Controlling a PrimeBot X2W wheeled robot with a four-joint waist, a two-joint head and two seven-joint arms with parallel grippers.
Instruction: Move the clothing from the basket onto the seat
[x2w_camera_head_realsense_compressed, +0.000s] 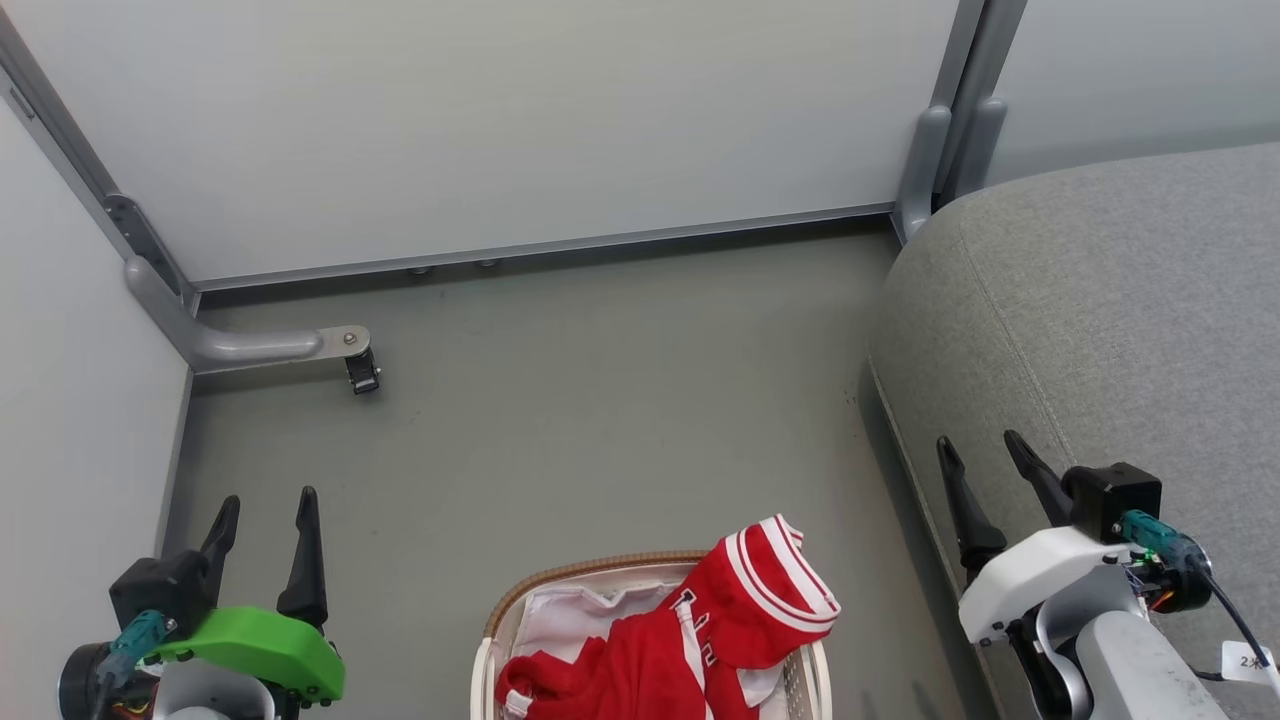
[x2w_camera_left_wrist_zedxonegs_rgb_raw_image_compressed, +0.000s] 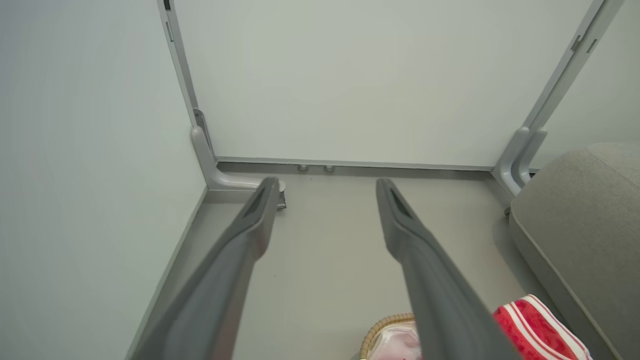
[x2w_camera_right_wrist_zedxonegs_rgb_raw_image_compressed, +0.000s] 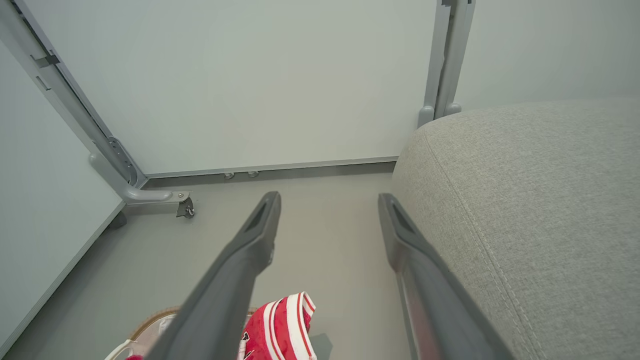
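Clothing (x2w_camera_head_realsense_compressed: 700, 640) in red with white stripe trim lies heaped in the basket (x2w_camera_head_realsense_compressed: 590, 572), at the bottom centre of the head view. One banded, striped edge of the clothing spills over the basket's right rim, on the side nearest the seat (x2w_camera_head_realsense_compressed: 1100, 300). Black-and-white lettering shows on a fold near the middle of the heap. The basket is cream-white with a brown woven rim and a white liner (x2w_camera_head_realsense_compressed: 570, 620), and it stands on the grey floor (x2w_camera_head_realsense_compressed: 600, 400). The seat is a large grey woven cushion with a stitched seam. It takes up the right side of the head view, near the basket, with a strip of floor between them.

The left gripper (x2w_camera_head_realsense_compressed: 270, 497) sits at the lower left, above a green housing. Its two dark fingers (x2w_camera_left_wrist_zedxonegs_rgb_raw_image_compressed: 240, 250) are spread well apart, hold nothing and touch nothing, and point out over bare floor to the left of the basket.

The right gripper (x2w_camera_head_realsense_compressed: 978, 440) sits at the lower right, above a white housing. Its fingers (x2w_camera_right_wrist_zedxonegs_rgb_raw_image_compressed: 240, 260) are also spread apart and empty. They appear against the seat's near edge, and whether they touch the fabric cannot be told.

Pale wall panels (x2w_camera_head_realsense_compressed: 500, 120) in grey metal frames close off the far side. A small caster (x2w_camera_head_realsense_compressed: 362, 372) sits under a frame foot at the left.
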